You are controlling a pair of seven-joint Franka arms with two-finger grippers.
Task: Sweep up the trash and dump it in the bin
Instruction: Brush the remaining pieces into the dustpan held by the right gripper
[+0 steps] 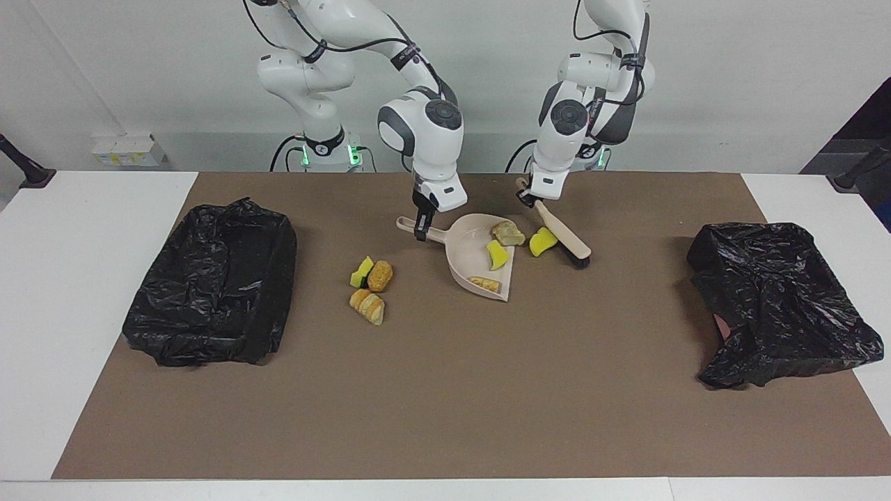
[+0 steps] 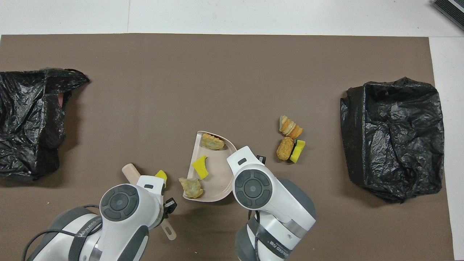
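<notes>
A: Two arms at work over the brown mat (image 1: 445, 390). The right gripper (image 1: 420, 231) is clamped on the dustpan (image 1: 468, 259) handle, pan flat on the mat near the robots' edge.

B: And the left gripper (image 1: 530, 198)?

A: Closed on the brush (image 1: 565, 238) handle. The brush slants down to the mat, bristle end by the pan's open side, toward the left arm's end of the table.

B: Where is the trash?

A: Three bits sit in the pan: a tan lump (image 1: 507, 233) at the lip nearest the robots, a yellow sponge (image 1: 496, 255) in the middle, a golden pastry (image 1: 485, 284) at the corner farthest from them. A fourth, another sponge chunk (image 1: 542, 241), lies on the mat between brush and pan, touching the brush and just beside the pan's lip.

B: The rest?

A: Three more, well apart from the pan toward the right arm's end: a small sponge (image 1: 361, 272) touching a golden roll (image 1: 380, 275), and a layered pastry (image 1: 367, 306) just farther from the robots.

B: Bins?

A: Two, each lined with a black bag: one bin (image 1: 212, 282) at the right arm's end, another bin (image 1: 779, 303) at the left arm's end. I can't see any of the bits in either.
</notes>
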